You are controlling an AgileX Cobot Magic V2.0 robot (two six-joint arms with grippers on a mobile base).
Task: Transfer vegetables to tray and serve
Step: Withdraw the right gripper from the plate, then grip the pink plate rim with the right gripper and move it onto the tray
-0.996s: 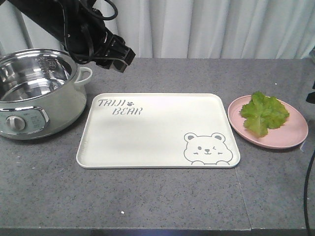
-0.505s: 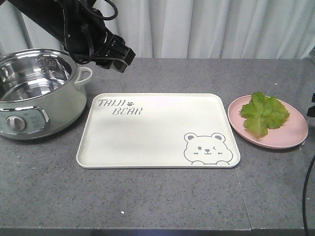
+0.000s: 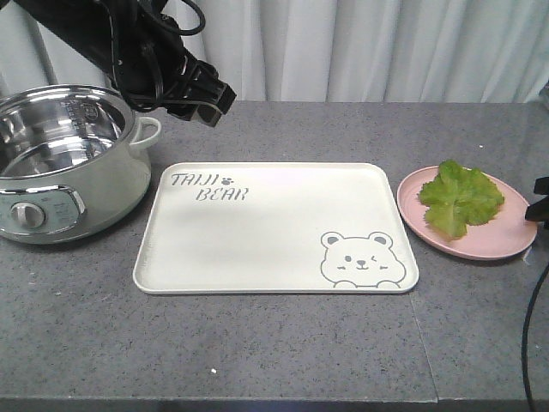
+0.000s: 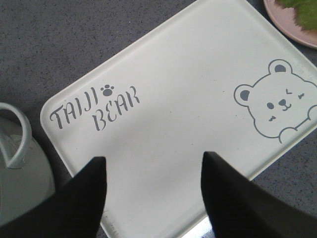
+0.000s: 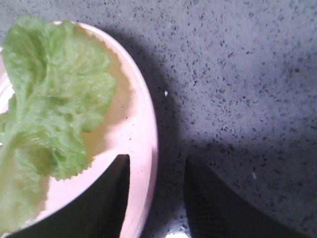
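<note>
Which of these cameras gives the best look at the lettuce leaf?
The front-facing view: the whole lettuce leaf lies on the pink plate. The right wrist view shows it close but cropped at the frame edge; the left wrist view catches only a green sliver.

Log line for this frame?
lettuce on plate | tray empty | left gripper open over tray | right gripper open over plate rim

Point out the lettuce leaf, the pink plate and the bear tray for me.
lettuce leaf [image 3: 460,197], front view, middle of the leaf.
pink plate [image 3: 513,228], front view, bare right part inside the rim.
tray [image 3: 266,227], front view, bare centre.
</note>
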